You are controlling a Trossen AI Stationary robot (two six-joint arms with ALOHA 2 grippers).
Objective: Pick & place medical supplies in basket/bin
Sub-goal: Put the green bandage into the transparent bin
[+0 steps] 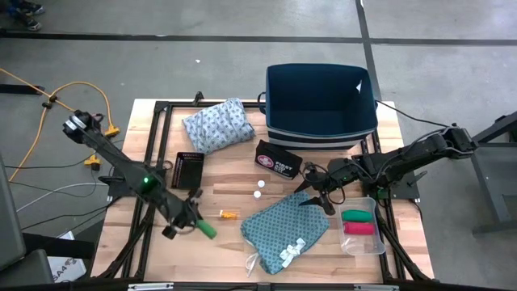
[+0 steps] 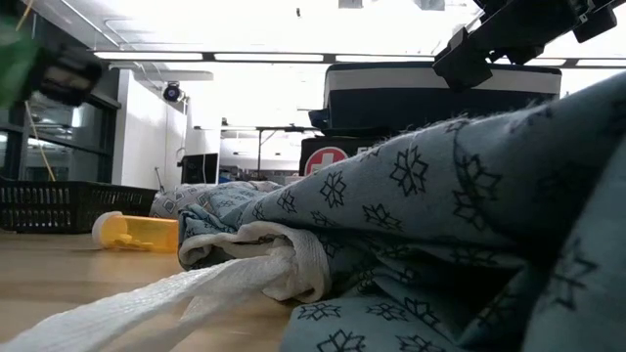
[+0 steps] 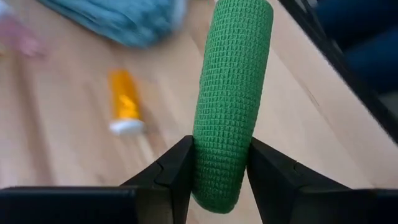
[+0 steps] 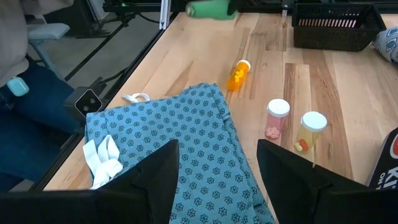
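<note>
Left hand [image 3: 217,177] clamped on green bandage roll [image 3: 231,93] at table's [image 1: 226,194] 8 o'clock, right hand [image 4: 217,180] apart over teal gown [image 4: 180,149]; advise lifting clear, then carrying toward navy bin [image 1: 321,101] at 1 o'clock without loosening grip.

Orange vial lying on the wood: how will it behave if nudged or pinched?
The orange vial lies on its side on the table, so it will probably roll if pushed across its axis. It looks like smooth rigid plastic, likely slippery between fingers. Small with a white cap, it seems light, so a glancing touch may send it skidding.
</note>
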